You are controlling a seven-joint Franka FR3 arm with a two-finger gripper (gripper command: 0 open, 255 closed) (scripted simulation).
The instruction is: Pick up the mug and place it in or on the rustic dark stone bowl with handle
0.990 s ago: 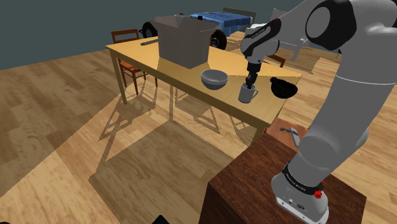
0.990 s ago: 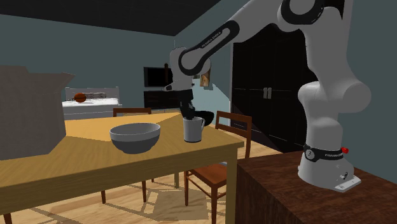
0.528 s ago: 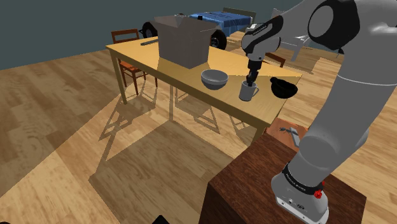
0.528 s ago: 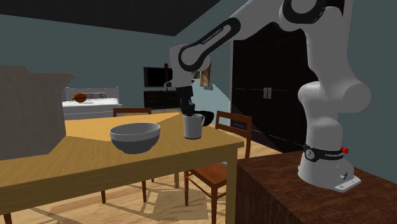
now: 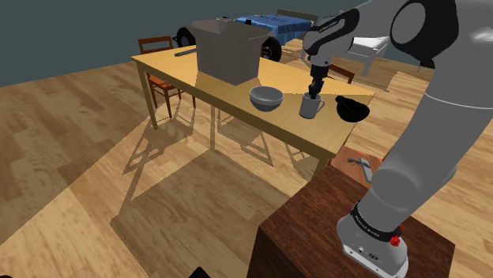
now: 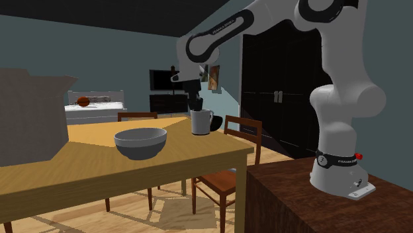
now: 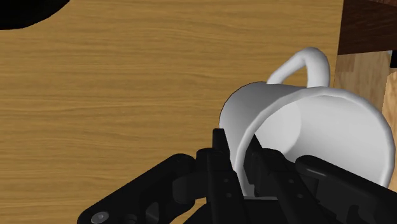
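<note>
Mug: a white mug with a loop handle hangs from the claw a little above the light wooden table. In the shoulder view it sits between two bowls and touches neither.
Claw: the all-black two-finger gripper points down and is clenched on the mug's rim. The wrist view shows one finger inside the cup and one against its outer wall.
Handle: it sits on the side of the mug away from the fingers.
Dark bowl: a black round bowl rests near the table's corner, at the shoulder view's right of the mug.
Grey bowl: a plain grey round bowl stands on the table at the mug's other side.
Box: a grey-brown open box stands farther along the table.
Arm: the white arm arches from the dark wooden stand over the table.
</note>
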